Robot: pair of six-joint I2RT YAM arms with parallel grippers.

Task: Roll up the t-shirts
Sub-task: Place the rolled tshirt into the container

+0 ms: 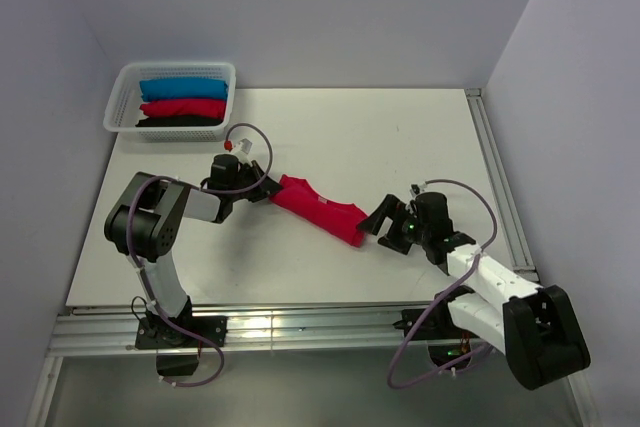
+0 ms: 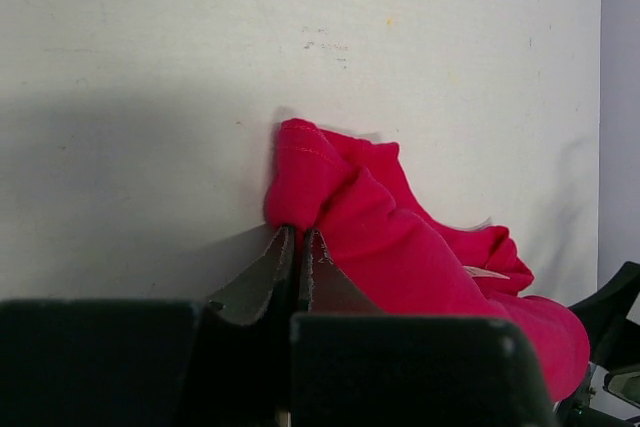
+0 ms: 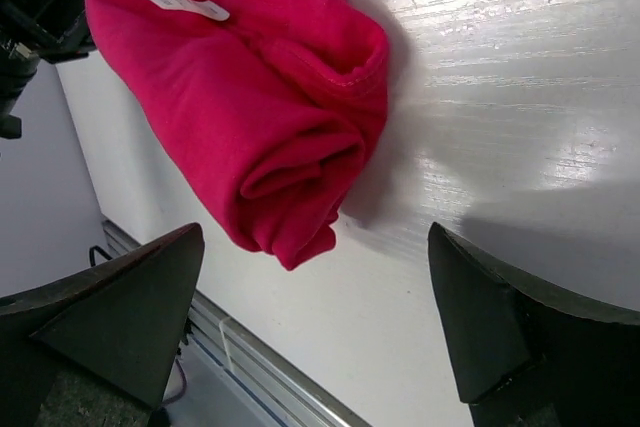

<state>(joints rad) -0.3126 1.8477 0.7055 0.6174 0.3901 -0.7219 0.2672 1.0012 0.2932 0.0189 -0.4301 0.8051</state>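
On surface [image 1: 400,137], crimson t-shirt [image 1: 320,209] lay as loose roll, stretched diagonally between both claws. Left claw [image 1: 266,187] was pinched tight on shirt's far-left end; arm folded low, elbow bent. Right claw [image 1: 374,221] gaped wide just off rolled near-right end, gripping nothing; forearm angled low toward it. Blue, red, black rolled t-shirts [image 1: 182,105] sat in basket [image 1: 118,112] at far-left corner.

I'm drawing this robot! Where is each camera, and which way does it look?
Top: high behind the robot, looking down on table, basket, red shirt; both arms show.
Left wrist: low on the left gripper, facing the shirt; its shut fingers pinch it.
Right wrist: on the right gripper, facing the shirt's rolled end; its open fingers show.
All three share the red shirt.
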